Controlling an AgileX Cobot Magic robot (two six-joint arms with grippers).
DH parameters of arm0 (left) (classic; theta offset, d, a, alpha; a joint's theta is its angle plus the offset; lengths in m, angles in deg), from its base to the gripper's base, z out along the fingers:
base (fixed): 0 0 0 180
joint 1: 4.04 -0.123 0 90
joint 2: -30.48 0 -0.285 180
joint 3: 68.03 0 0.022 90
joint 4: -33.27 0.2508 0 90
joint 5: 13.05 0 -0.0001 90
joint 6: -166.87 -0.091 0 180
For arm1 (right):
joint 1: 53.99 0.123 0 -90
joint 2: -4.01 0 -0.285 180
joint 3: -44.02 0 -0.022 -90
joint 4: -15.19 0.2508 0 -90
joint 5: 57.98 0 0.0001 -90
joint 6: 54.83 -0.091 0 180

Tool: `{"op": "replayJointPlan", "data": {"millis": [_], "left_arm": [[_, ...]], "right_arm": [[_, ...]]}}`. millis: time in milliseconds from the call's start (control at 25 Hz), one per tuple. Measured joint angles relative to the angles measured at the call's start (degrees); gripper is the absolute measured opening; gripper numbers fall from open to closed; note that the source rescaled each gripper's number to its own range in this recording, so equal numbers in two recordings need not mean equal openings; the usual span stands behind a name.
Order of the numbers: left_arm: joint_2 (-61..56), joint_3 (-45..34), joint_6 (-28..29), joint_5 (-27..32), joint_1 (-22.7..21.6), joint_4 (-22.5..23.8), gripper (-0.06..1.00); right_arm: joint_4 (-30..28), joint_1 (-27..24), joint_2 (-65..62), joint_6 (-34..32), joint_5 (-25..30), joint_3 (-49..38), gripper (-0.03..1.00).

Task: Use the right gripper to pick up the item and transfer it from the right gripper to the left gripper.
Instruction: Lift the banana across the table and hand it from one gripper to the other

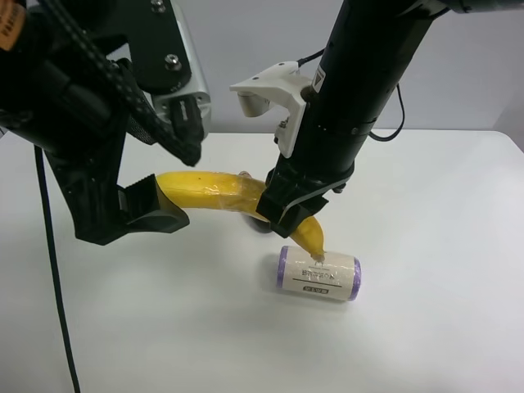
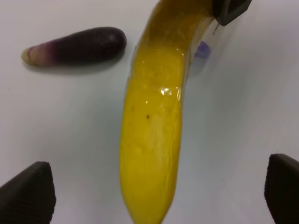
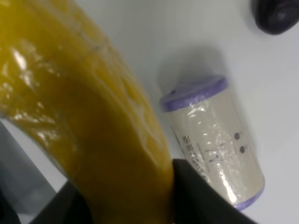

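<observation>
The yellow banana (image 1: 214, 193) hangs above the table, held near one end by my right gripper (image 1: 288, 214), the arm with the white bracket. It fills the right wrist view (image 3: 93, 140), with the gripper (image 3: 126, 207) shut on it. My left gripper (image 1: 170, 173), on the arm with the orange sticker, is open, and the banana's free end sits between its fingers. In the left wrist view the banana (image 2: 152, 140) lies between the wide-apart fingertips (image 2: 28, 193), touching neither. The right gripper's black finger (image 2: 231, 9) shows at the banana's other end.
A cream labelled roll with purple ends (image 1: 319, 274) lies on the white table (image 1: 426, 336) right under the banana's tip; it also shows in the right wrist view (image 3: 215, 140). A dark purple eggplant (image 2: 77, 45) lies on the table beside the banana.
</observation>
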Motion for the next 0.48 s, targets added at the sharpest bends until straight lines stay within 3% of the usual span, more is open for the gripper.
{"op": "replayJointPlan", "data": {"millis": [360, 480], "left_arm": [[4.88, 0.00, 0.00, -1.73, 0.00, 0.00, 0.82], [6.49, 0.00, 0.00, -1.73, 0.00, 0.00, 0.71]], "right_arm": [[0.43, 0.00, 0.00, 0.00, 0.00, 0.00, 0.00], [0.43, 0.00, 0.00, 0.00, 0.00, 0.00, 0.00]]}}
